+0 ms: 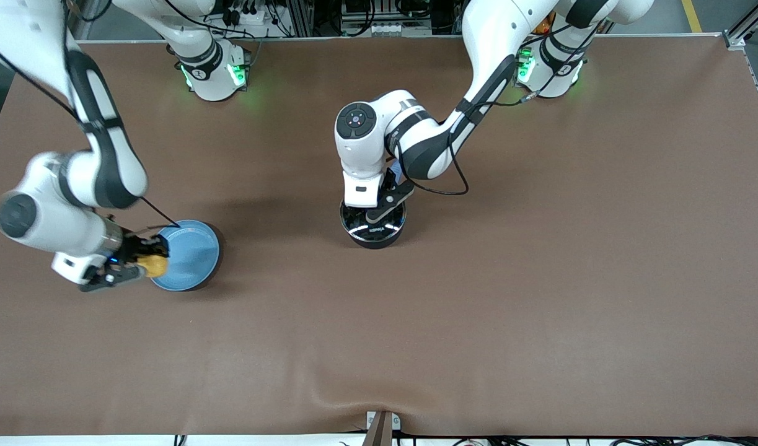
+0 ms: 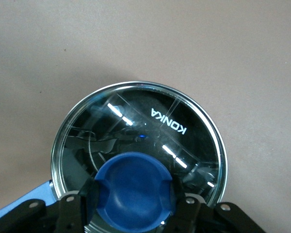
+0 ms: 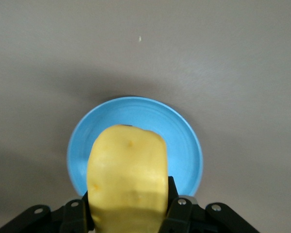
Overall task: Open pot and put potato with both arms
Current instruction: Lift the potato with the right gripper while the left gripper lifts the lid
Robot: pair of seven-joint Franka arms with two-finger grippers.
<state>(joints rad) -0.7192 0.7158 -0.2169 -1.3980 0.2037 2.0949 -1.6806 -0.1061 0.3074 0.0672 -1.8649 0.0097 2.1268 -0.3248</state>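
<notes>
A small black pot (image 1: 373, 230) sits near the middle of the brown surface (image 1: 540, 279), its glass lid (image 2: 136, 131) on; the left gripper (image 1: 379, 207) is down on it, fingers (image 2: 72, 213) closed around the lid's blue knob (image 2: 134, 187). Well apart from the pot, toward the right arm's end, the right gripper (image 1: 144, 265) holds the yellow potato (image 3: 127, 177) between its fingers just over the edge of a blue plate (image 1: 193, 251). Both grasps look made, but the lid is not yet lifted and the potato has yet to be carried across and placed in the pot.
</notes>
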